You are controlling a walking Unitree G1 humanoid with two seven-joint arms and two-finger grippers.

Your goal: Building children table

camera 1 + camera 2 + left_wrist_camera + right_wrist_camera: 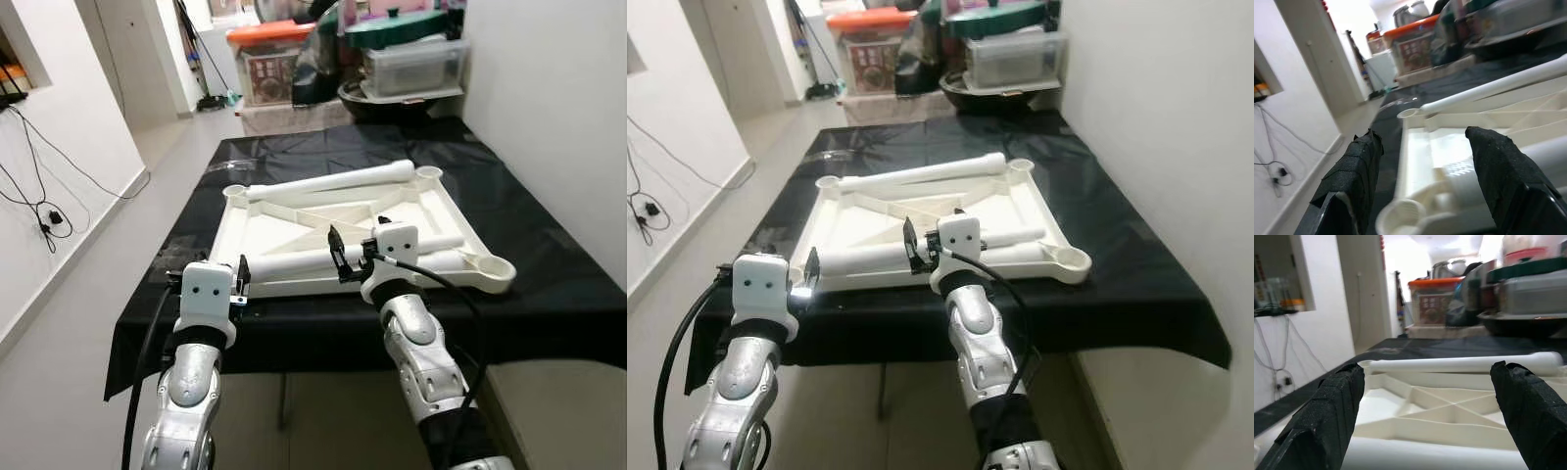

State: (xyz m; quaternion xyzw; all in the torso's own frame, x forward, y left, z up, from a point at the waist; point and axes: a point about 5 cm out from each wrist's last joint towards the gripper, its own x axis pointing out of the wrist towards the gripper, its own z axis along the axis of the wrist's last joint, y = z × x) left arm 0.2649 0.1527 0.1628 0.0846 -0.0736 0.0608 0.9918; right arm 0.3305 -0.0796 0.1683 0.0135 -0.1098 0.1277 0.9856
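White plastic tabletop (294, 220) lies upside down, ribs up, on the black-covered table (549, 284). One leg tube (333, 182) rests across its far edge between the corner sockets; another leg tube (294, 262) lies along the near edge. We have the left gripper (240, 279) at the near-left corner socket, fingers (1354, 171) spread, grasping nothing. Our right gripper (355, 257) hovers over the near leg tube, fingers (1327, 416) wide apart, also empty. Storage bins (411, 64) and an orange-lidded box (266, 61) sit beyond the table's far end.
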